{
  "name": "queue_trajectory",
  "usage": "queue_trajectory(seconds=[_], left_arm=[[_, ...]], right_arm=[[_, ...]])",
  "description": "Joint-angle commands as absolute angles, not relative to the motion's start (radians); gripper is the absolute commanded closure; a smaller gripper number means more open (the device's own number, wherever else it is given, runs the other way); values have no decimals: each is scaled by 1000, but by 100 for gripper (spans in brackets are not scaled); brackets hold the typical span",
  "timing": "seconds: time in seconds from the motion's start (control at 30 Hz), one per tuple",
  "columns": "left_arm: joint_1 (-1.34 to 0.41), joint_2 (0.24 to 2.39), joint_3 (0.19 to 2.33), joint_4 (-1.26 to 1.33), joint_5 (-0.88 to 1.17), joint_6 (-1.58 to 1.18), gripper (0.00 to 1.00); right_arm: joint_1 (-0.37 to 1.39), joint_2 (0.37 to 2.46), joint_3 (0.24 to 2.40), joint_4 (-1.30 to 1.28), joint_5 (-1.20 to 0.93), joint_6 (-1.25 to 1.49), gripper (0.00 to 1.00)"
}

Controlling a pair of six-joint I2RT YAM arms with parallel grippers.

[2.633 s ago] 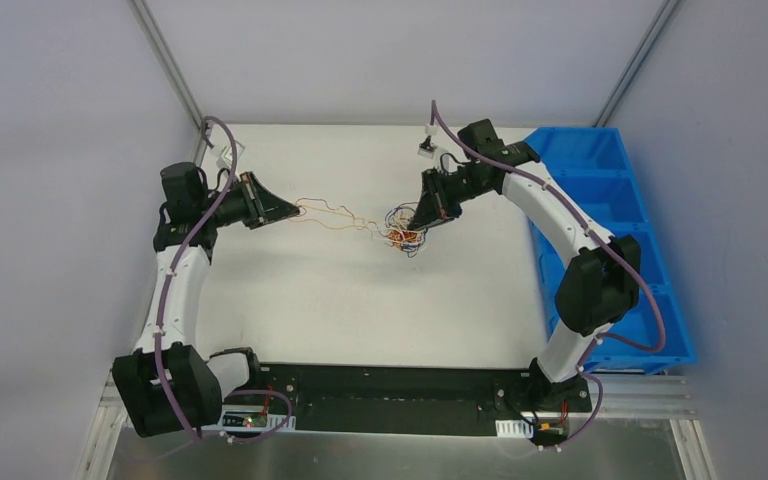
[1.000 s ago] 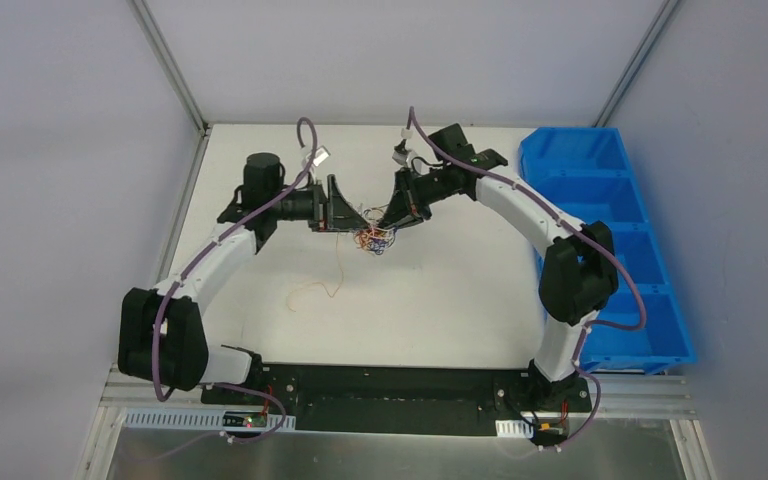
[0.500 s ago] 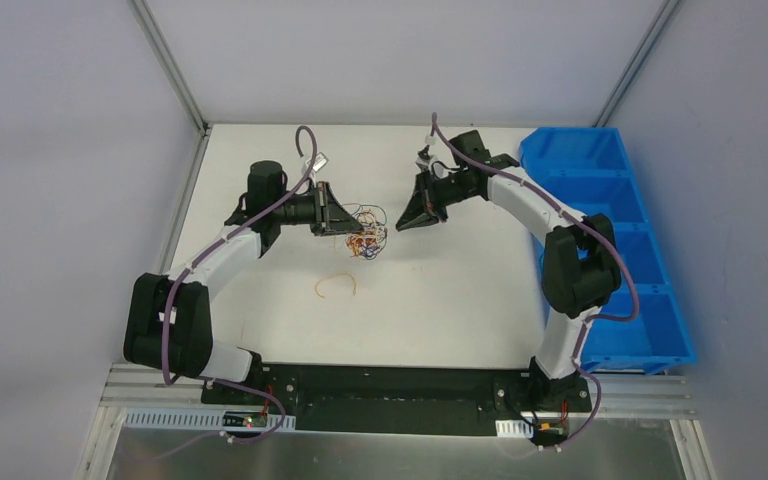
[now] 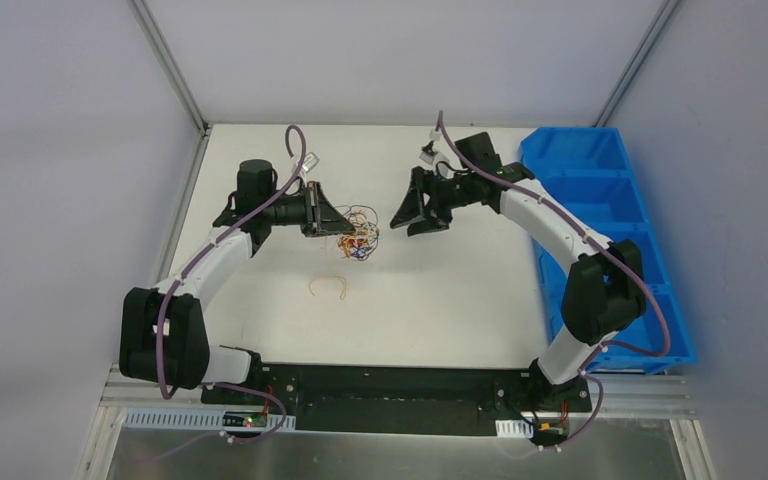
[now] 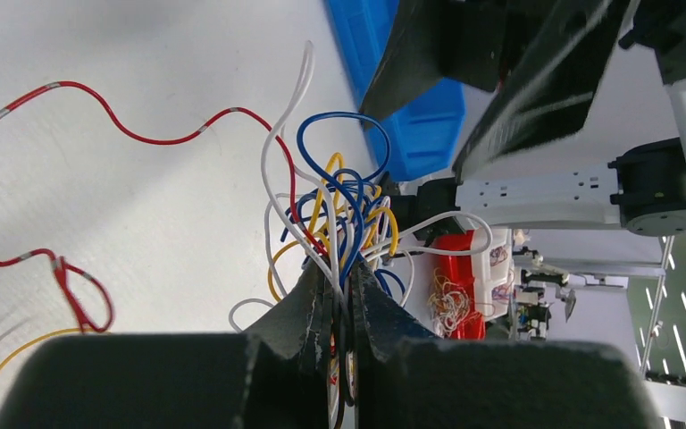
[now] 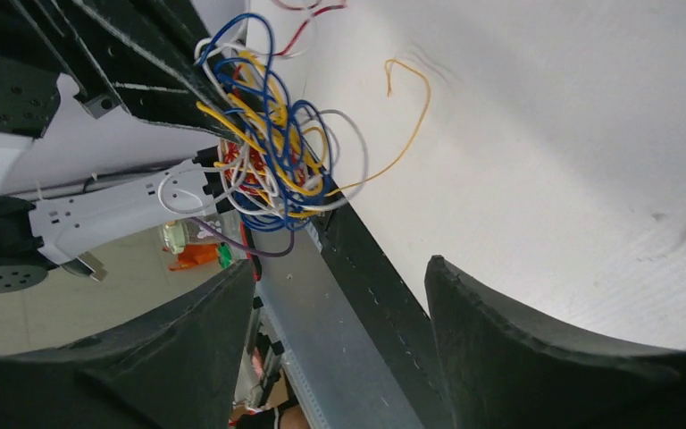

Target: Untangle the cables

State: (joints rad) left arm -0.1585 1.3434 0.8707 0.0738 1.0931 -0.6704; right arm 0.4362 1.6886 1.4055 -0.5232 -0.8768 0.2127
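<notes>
Clump of cables (image 4: 358, 232) gripped in left gripper (image 4: 340, 222), fingers (image 5: 308, 308) clenched on blue, yellow, white and red strands. Clump located mid-table (image 4: 460, 300), toward rear. Red cable (image 5: 134, 134) seen trailing from clump across surface. Right gripper (image 4: 412, 215) positioned near clump, to its right, jaws spread wide, nothing grasped. Single orange cable (image 4: 328, 287) hanging curled from clump, nearer arm bases.

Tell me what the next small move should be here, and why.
Probably bring the right gripper in to the cable clump and pinch one protruding loop, such as the blue loop. The left gripper is shut on the clump, the right stands open, holding nothing and apart from it. One orange cable trails from the clump.
</notes>
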Motion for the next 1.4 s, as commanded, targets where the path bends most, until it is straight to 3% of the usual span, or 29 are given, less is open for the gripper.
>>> queue_trajectory(seconds=[0.0, 0.2, 0.3, 0.37, 0.4, 0.5, 0.6, 0.67, 0.7, 0.73, 0.83, 0.9, 1.13, 1.3, 1.37], left_arm=[[-177, 1360, 896, 214, 1118, -781, 99], [-193, 1399, 886, 352, 1127, -935, 100], [-193, 1402, 868, 415, 1135, -996, 100], [-192, 1394, 855, 419, 1154, -1011, 100], [-191, 1386, 849, 413, 1169, -1013, 100], [-174, 1346, 837, 311, 1205, -966, 100], [-119, 1283, 863, 44, 1176, -778, 99], [-94, 1245, 870, -68, 1139, -685, 99], [-89, 1228, 858, -72, 1128, -681, 98], [-89, 1214, 842, -69, 1114, -684, 99], [-99, 1219, 801, 46, 1109, -782, 100], [-103, 1248, 790, 138, 1107, -865, 100], [-119, 1352, 751, 423, 1118, -1099, 100], [-126, 1391, 720, 586, 1121, -1232, 100], [-126, 1399, 716, 622, 1124, -1267, 100]], right_arm=[[554, 1683, 1425, -443, -800, 228, 29], [608, 1774, 1479, -418, -680, 235, 45], [614, 1780, 1478, -400, -561, 235, 67], [612, 1776, 1476, -407, -439, 224, 93], [606, 1770, 1473, -417, -384, 216, 100], [565, 1739, 1431, -424, -283, 202, 100], [504, 1703, 1379, -439, -256, 183, 100], [460, 1678, 1345, -439, -348, 175, 100], [429, 1669, 1329, -427, -520, 181, 100], [416, 1657, 1309, -405, -649, 197, 91], [445, 1613, 1255, -324, -801, 273, 45], [503, 1571, 1235, -283, -777, 273, 31], [633, 1601, 1316, -274, -658, 281, 31], [654, 1665, 1327, -200, -600, 304, 42], [659, 1672, 1322, -164, -536, 304, 52]])
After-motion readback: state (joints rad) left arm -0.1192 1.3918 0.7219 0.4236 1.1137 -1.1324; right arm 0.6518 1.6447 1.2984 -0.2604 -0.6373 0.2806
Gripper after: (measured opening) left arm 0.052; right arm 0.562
